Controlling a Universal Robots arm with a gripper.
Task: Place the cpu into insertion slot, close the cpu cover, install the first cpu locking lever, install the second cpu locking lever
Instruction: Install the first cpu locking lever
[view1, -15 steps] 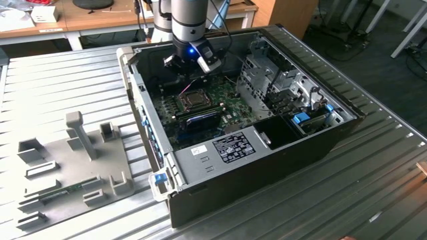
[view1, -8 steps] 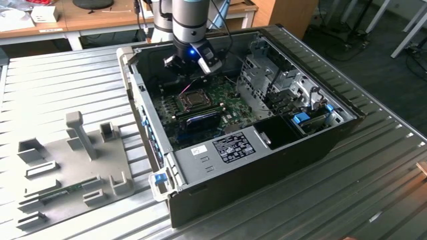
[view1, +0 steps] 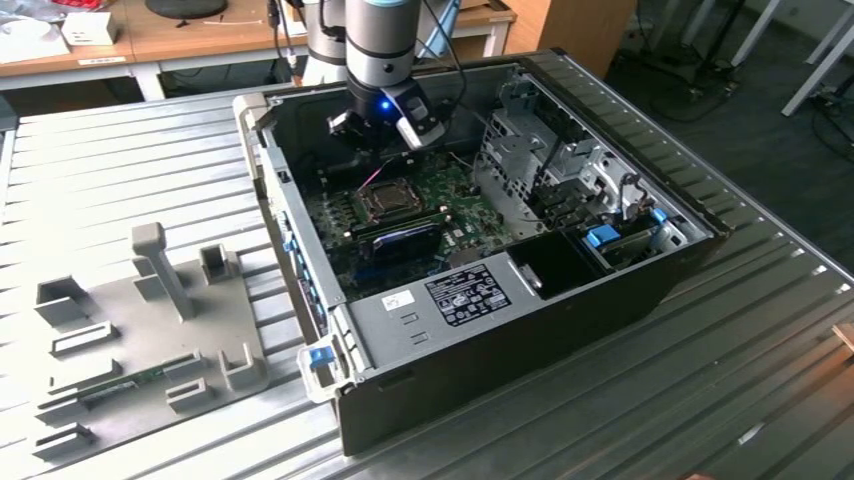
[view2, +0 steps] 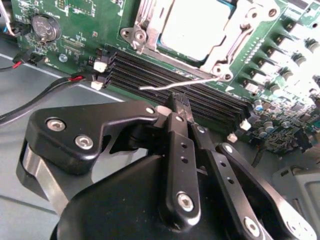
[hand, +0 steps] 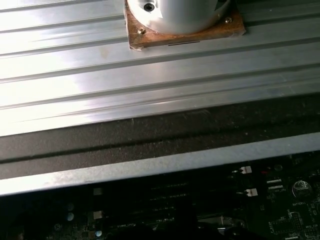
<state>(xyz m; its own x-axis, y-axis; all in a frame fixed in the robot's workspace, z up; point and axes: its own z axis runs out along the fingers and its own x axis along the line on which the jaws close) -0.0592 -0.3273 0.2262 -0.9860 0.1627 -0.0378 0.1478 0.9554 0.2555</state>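
cpu (view2: 192, 25) sits flat in the slot (view1: 364, 199), pale silvery top up, right next to the long memory slots (view2: 165, 75). The cover (view2: 239, 30) looks folded down flat, a shiny metal frame around the chip's edges. One thin wire lever (view2: 175, 84) sticks out loose across the memory slots.

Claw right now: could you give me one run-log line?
claw: shut | nearest: wire locking lever | cpu: seated | cpu cover: down over cpu
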